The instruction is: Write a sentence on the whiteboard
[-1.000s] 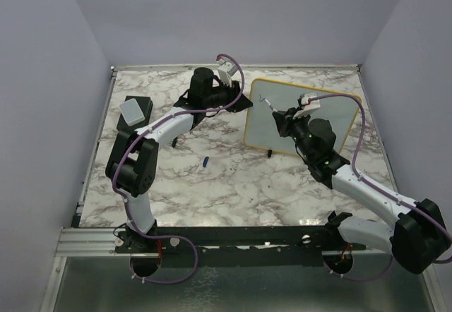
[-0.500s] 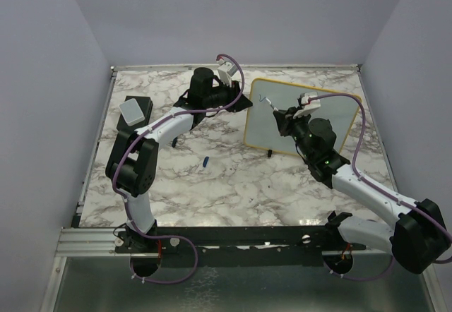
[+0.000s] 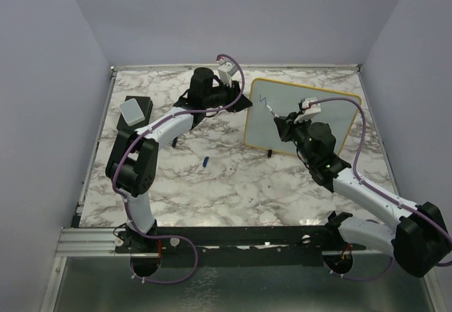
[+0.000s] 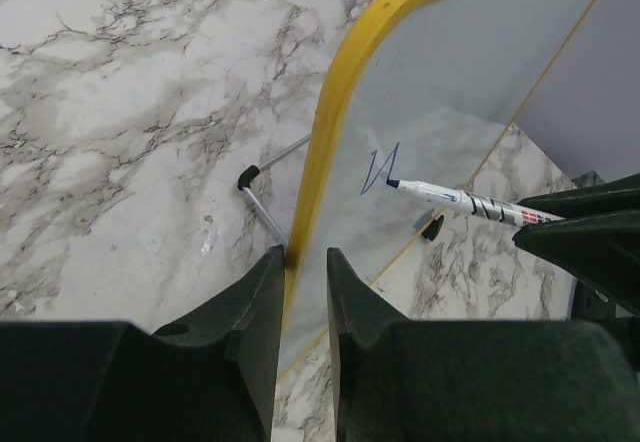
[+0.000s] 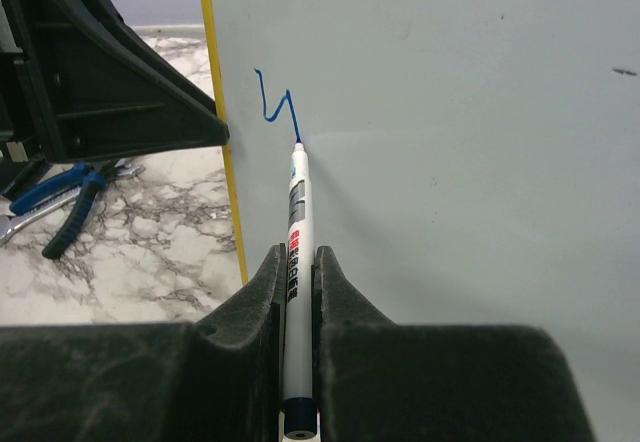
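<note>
The top view alone takes in the whole marble desk (image 3: 212,185): the whiteboard (image 3: 335,114) stands at the far right, a grey-topped eraser block (image 3: 134,109) sits well apart at the far left, and a small blue cap (image 3: 205,161) lies between the arms. From there the sentence (image 3: 265,101) is only a tiny blue squiggle near the board's upper left corner. The wrist views show it clearly as a single zigzag stroke (image 4: 378,170) (image 5: 275,102), with no readable word. The left wrist view shows the left end effector (image 4: 305,292) clamped on the whiteboard's (image 4: 450,52) yellow left edge, one finger on each side. It also shows a black foot (image 4: 248,175) on a thin metal rod resting on the desk (image 4: 100,112) behind the frame. The right wrist view shows the right end effector (image 5: 297,272) closed on a white marker (image 5: 296,212), and blue-handled pliers (image 5: 65,197) lying past the board's (image 5: 450,112) edge. The board stands on its long lower edge and leans back. Its long axis runs left to right across the desk, and its writing face is turned toward the arms. The marker's (image 4: 460,200) long axis runs straight out from the right end effector (image 3: 282,123), with its tip on the board at the low end of the zigzag.
</note>
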Motion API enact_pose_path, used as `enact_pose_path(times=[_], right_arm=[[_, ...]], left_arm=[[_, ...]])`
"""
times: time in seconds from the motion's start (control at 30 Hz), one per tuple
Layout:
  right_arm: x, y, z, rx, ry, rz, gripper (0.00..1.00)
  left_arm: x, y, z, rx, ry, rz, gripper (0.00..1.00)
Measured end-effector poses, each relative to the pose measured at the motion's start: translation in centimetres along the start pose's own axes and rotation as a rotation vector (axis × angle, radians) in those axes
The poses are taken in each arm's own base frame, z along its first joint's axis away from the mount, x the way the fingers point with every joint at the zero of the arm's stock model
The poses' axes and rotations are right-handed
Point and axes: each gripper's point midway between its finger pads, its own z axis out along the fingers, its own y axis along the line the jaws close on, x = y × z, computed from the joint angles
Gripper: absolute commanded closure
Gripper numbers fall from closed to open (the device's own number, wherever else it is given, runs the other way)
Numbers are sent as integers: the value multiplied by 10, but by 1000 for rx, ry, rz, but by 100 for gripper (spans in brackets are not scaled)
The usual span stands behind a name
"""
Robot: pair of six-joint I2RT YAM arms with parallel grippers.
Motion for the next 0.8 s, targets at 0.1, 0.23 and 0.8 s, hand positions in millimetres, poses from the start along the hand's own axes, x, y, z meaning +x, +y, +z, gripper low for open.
enact_pose_path(times=[0.1, 0.23, 0.8], right_arm=[[6, -1, -2, 3, 14, 4, 99], [6, -1, -2, 3, 15, 4, 99], [-22, -8, 0, 54, -55, -34, 99]], left_arm=[[0, 0, 0, 0, 0, 0, 76], [0, 0, 0, -1, 0, 1, 76], [0, 1, 0, -5, -1, 7, 78]])
